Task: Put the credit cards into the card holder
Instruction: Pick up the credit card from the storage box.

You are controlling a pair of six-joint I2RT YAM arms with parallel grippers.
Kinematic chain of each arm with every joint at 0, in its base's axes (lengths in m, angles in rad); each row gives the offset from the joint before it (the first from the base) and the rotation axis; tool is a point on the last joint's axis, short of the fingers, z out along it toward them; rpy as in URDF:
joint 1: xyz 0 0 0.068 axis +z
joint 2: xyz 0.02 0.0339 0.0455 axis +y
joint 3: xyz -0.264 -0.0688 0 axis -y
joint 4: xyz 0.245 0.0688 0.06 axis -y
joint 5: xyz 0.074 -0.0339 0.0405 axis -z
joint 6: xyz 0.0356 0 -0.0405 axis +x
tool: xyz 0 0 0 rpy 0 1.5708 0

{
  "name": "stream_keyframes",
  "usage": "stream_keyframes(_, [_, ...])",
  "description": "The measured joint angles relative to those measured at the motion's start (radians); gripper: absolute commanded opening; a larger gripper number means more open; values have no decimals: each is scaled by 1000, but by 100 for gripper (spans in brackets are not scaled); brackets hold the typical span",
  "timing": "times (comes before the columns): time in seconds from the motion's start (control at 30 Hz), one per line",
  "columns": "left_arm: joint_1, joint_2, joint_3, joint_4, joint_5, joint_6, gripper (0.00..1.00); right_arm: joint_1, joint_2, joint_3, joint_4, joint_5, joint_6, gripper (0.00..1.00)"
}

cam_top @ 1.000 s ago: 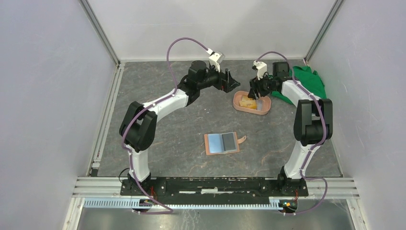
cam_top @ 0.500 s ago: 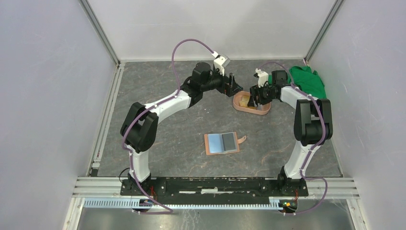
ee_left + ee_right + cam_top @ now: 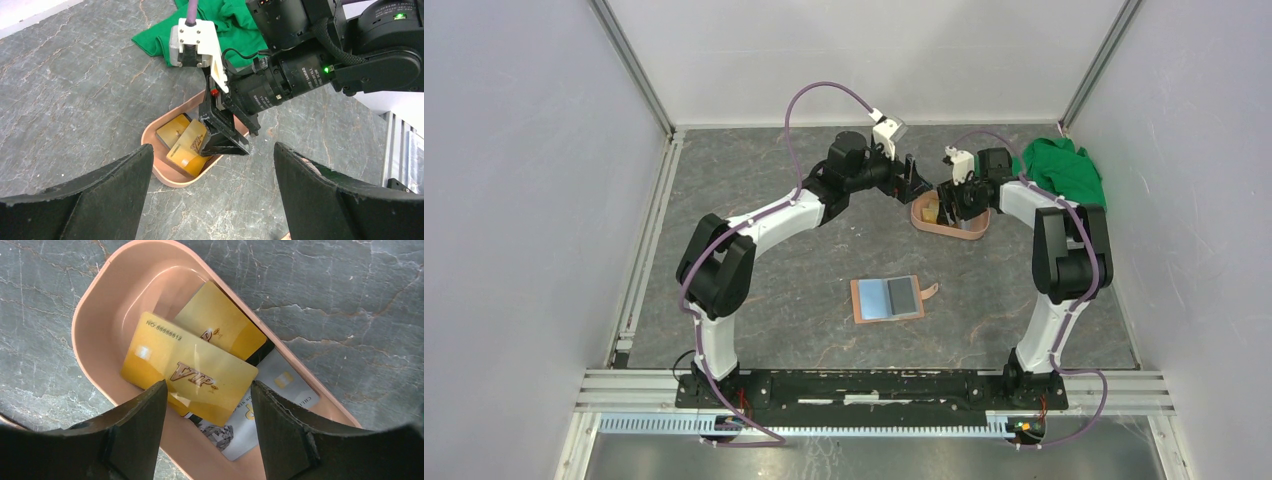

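Observation:
The tan card holder lies open mid-table, with a light blue card and a grey card in it. More credit cards lie in a pink tray: a yellow VIP card on top and tilted, a second yellow card, a grey-white card and a black edge between them. My right gripper hangs low in the tray, open, its fingers either side of the VIP card's near corner. My left gripper hovers wide open and empty just left of the tray.
A green cloth is bunched in the far right corner behind the right arm. The two grippers stand close together over the tray's left end. Grey walls and metal rails bound the marbled tabletop.
My left arm has barely moved; its gripper is still beside the tray. My right gripper has moved lower into the tray toward the yellow cards.

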Motion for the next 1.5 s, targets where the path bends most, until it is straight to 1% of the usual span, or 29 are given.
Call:
stream_keyframes(0.23, [-5, 0, 0, -1, -7, 6, 95, 8, 9, 0, 12, 36, -8, 67])
stream_keyframes(0.27, [-5, 0, 0, -1, -7, 6, 95, 8, 9, 0, 12, 41, -8, 66])
stream_keyframes(0.33, [-5, 0, 0, -1, -7, 6, 95, 8, 9, 0, 13, 49, -12, 59])
stream_keyframes(0.43, [-6, 0, 0, -1, -8, 6, 95, 8, 9, 0, 17, 51, -17, 54])
stream_keyframes(0.63, [-9, 0, 0, -2, -9, 6, 95, 4, 5, -6, 51, 47, -18, 36])
stream_keyframes(0.9, [-11, 0, 0, -16, -9, 7, 95, -24, -34, -35, 89, 19, -7, 21])
stream_keyframes(1.03, [-11, 0, 0, -18, -10, 7, 95, -43, -52, -50, 104, -11, 2, 17])
stream_keyframes(1.37, [-11, 0, 0, -19, -10, 8, 95, -86, -63, -68, 135, -127, 13, 0])
stream_keyframes(1.5, [-12, 0, 0, -19, -11, 8, 95, -118, -72, -71, 138, -187, 2, 0])
